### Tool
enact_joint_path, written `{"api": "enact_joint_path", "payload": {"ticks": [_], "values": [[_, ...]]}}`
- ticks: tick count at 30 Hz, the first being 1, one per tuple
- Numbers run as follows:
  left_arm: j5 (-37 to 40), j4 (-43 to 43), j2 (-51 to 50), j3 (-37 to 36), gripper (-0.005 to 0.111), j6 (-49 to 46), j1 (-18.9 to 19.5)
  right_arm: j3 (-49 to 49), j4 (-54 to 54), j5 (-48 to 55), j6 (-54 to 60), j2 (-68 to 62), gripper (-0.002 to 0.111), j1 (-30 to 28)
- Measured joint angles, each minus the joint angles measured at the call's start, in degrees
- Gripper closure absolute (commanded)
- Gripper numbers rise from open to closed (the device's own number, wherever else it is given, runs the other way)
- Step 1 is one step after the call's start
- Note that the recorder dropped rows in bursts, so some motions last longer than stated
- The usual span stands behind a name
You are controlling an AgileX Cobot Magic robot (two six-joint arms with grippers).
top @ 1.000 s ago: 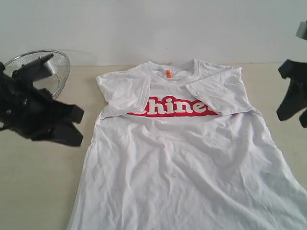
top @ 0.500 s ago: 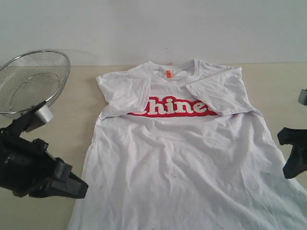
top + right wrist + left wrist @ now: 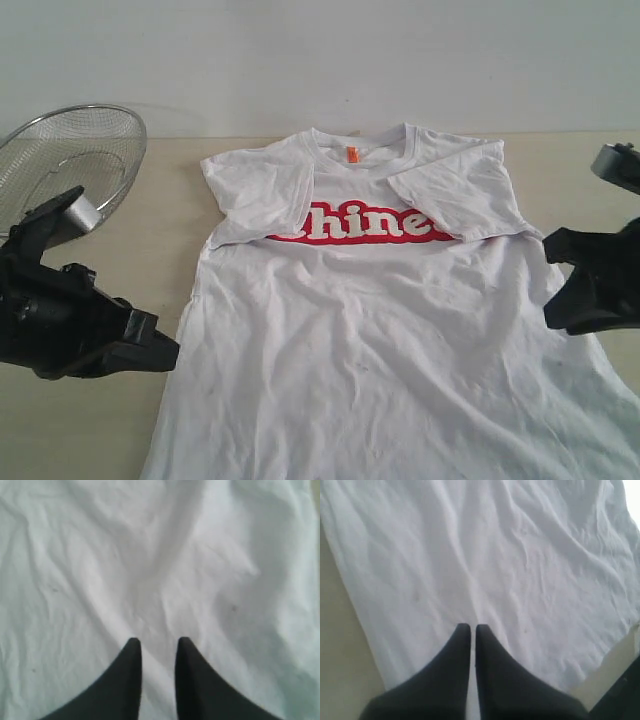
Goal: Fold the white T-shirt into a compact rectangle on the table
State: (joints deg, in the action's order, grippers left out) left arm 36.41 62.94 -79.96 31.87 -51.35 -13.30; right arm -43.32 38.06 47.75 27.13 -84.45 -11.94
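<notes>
White T-shirt [image 3: 380, 340] lies spread on the desk [image 3: 80, 430], left tool [image 3: 472, 628] pressed together at one side edge, right tool [image 3: 159, 641] slightly apart above the other.

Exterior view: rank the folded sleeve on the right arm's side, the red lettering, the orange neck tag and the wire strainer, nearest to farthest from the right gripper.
From the right gripper:
1. folded sleeve, on the gripper's own side of the shirt.
2. red lettering, across the chest.
3. orange neck tag, at the collar.
4. wire strainer, far across on the left arm's side.
</notes>
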Motion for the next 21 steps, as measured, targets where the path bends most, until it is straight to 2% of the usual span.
{"api": "enact_joint_path", "payload": {"ticks": [5,21], "values": [[-0.5,0.4,0.0,0.0,0.102,-1.3,0.0,0.0,1.4,-3.7,2.5,0.0,0.108,3.6],[-0.5,0.6,0.0,0.0,0.102,-1.4,0.0,0.0,1.2,-5.0,1.3,0.0,0.108,3.9]]}}
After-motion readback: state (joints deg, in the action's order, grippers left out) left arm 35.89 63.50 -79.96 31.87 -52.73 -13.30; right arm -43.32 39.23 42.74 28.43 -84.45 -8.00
